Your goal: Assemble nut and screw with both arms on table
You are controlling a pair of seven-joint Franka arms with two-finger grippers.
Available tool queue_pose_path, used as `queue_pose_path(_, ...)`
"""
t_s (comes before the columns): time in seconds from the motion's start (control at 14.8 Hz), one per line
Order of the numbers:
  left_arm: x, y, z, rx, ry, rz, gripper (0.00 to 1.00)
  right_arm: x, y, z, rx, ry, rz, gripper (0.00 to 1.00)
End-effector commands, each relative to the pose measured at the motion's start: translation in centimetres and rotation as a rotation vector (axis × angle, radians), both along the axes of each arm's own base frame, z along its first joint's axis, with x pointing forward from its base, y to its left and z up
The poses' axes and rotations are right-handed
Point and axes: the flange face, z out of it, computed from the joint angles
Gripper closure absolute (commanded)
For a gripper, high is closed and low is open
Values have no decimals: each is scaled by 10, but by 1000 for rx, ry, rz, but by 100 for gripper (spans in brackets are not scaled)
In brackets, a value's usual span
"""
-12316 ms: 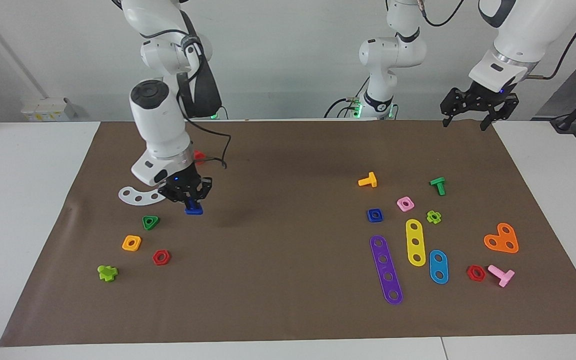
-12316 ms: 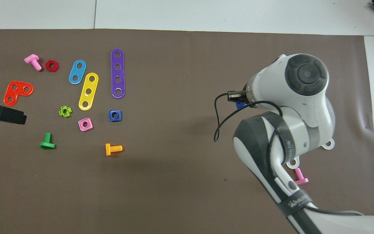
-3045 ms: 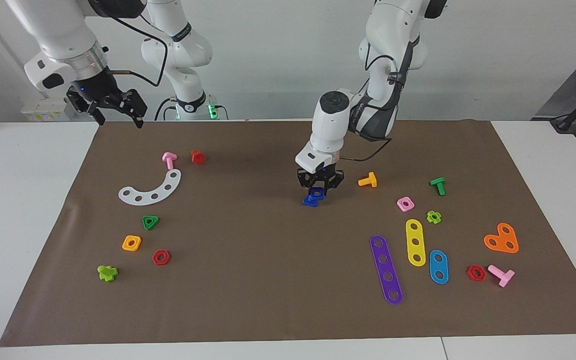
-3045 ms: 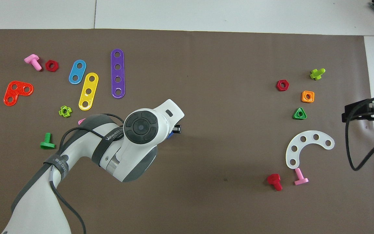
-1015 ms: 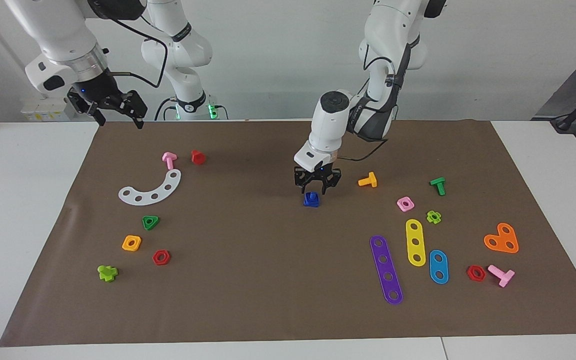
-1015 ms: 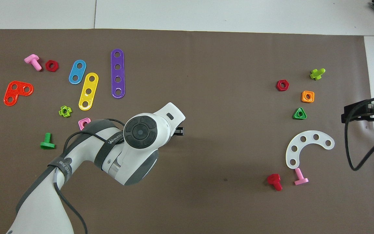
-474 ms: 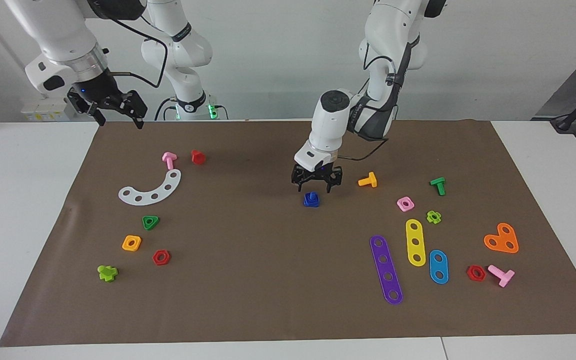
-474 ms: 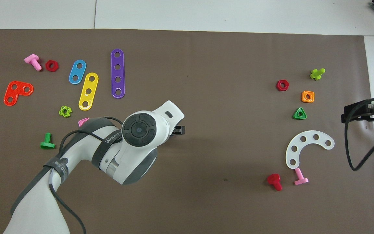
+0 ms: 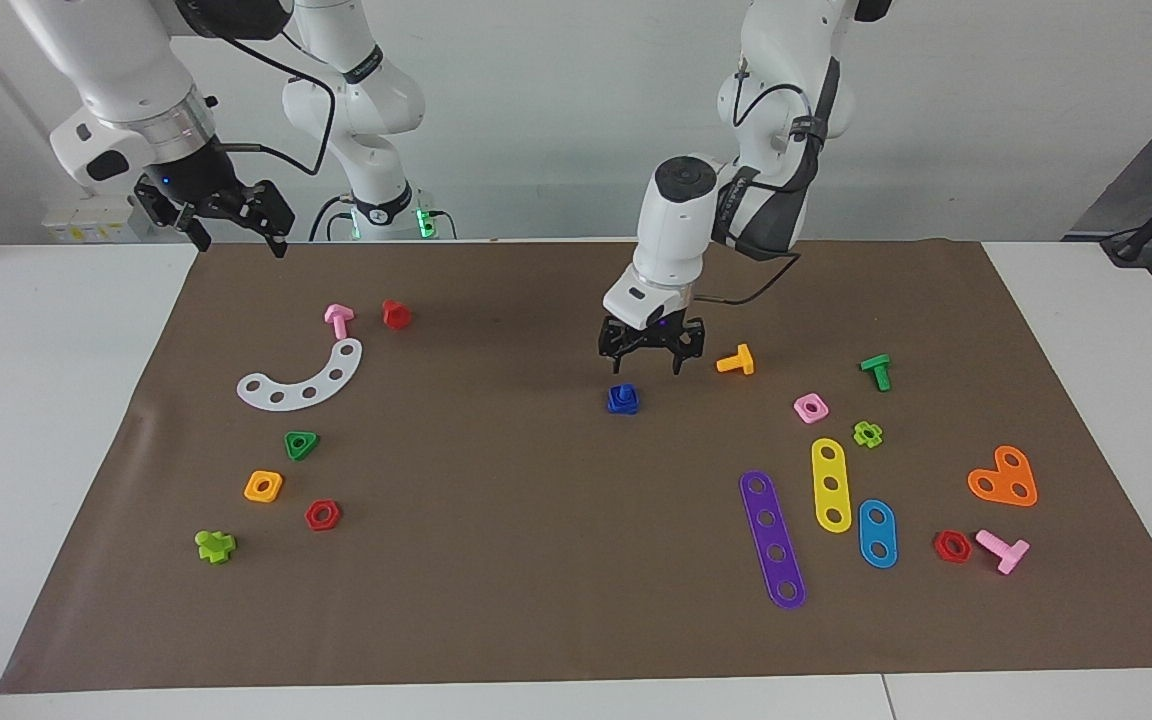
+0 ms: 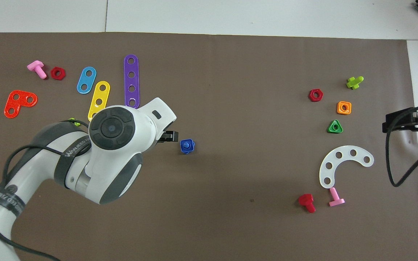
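Jaws lifted off nut (image 9: 622, 399).

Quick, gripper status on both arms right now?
Left gripper: open, holding nothing, raised over the mat beside the nut sitting on the screw.
Right gripper: open, empty, waiting at the mat's edge.

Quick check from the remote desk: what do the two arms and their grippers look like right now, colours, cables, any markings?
Both arms are glossy white with rounded joints. The left arm has a dark round cap, a dark grey band, a strap lettered in white and a loose black cable. The right arm shows a silver ring at the wrist and a black cable. The left gripper and right gripper are black, two-fingered, each with a small blue light.
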Motion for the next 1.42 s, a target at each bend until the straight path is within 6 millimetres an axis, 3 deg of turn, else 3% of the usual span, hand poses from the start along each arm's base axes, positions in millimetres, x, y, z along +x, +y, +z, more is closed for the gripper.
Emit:
queue_pose_path(0.0,1,37,23,0,27,-25,0,-3,0,1,6,-9,45,0)
queue_pose_path(0.41,0,135,88,-40,44,-75,0,-4,-2,0,-11,-9,91,0)
queue_pose_path(0.74,11,201,154,-29,80,-97,0,-4,-6,0,-6,-7,78,0)
queue_pose_path(1.02,27,242,206,-16,60,-85,0,-5,1,2,3,-9,94,0)
queue_pose_path(1.22,39,252,223,-17,72,-71,0,-5,3,2,5,-10,97,0)
queue_pose_path(1.35,34,250,228,-29,72,-72,0,-5,3,2,5,-10,97,0)
